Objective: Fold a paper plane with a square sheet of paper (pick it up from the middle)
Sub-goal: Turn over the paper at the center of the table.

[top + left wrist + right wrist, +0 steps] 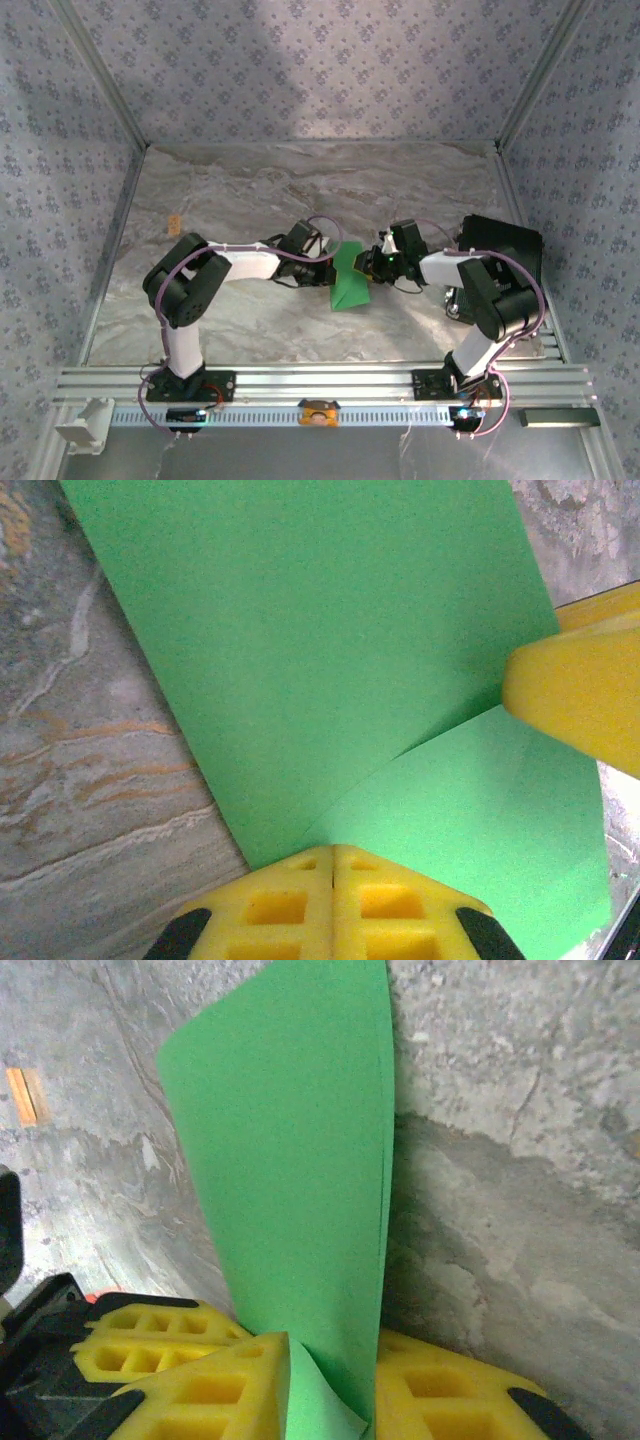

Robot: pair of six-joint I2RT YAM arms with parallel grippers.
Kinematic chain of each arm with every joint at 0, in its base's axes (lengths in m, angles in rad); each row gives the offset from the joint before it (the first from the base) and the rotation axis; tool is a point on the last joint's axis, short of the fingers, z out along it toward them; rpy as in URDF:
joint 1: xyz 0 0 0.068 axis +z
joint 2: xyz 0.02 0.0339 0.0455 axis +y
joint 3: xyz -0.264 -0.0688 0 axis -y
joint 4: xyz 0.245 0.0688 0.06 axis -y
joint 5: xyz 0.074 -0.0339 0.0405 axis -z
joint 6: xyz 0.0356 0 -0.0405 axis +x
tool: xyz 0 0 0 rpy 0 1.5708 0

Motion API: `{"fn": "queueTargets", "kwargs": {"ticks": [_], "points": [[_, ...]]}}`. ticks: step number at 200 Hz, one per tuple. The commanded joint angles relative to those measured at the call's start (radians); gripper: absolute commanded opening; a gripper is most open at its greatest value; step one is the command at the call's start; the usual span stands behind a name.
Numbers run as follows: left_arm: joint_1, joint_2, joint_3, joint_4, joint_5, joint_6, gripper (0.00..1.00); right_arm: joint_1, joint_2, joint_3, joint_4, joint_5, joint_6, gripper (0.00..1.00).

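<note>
Left fingers pinch the square sheet of paper, which stands between right fingers, grip unclear.

Creased green paper, tight in the left tool

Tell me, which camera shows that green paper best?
The left wrist view: the green paper is close up, with its overlapping flap and fold line plain. The right wrist view sees a curled part of it rising from between the right end effector's fingers. The top external view shows it small and far off.
</note>
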Motion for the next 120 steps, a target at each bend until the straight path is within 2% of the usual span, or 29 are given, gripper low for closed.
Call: {"fn": "queueTargets", "kwargs": {"ticks": [1,40,51,65,82,98,120], "points": [[-0.013,-0.008,-0.025,-0.029,-0.02,-0.011,0.04,-0.009,0.01,-0.011,0.023,-0.021,-0.003,0.2],[-0.013,-0.036,-0.036,-0.009,-0.019,-0.013,0.07,-0.022,-0.002,-0.014,0.021,-0.033,-0.01,0.09],[-0.014,-0.058,-0.042,0.0,-0.022,-0.018,0.11,-0.024,-0.014,-0.011,0.014,-0.035,-0.018,0.06],[-0.016,-0.101,-0.047,0.0,-0.039,-0.021,0.2,-0.026,-0.044,-0.006,-0.02,-0.028,-0.036,0.04],[-0.02,-0.168,-0.058,-0.013,-0.092,-0.014,0.32,-0.026,-0.099,0.011,-0.09,0.006,-0.08,0.03],[-0.019,-0.243,-0.077,-0.031,-0.17,-0.011,0.41,-0.016,-0.166,0.055,-0.227,0.069,-0.16,0.03],[-0.02,-0.356,-0.115,-0.069,-0.314,-0.009,0.49,0.023,-0.247,0.131,-0.424,0.229,-0.283,0.03]]}}
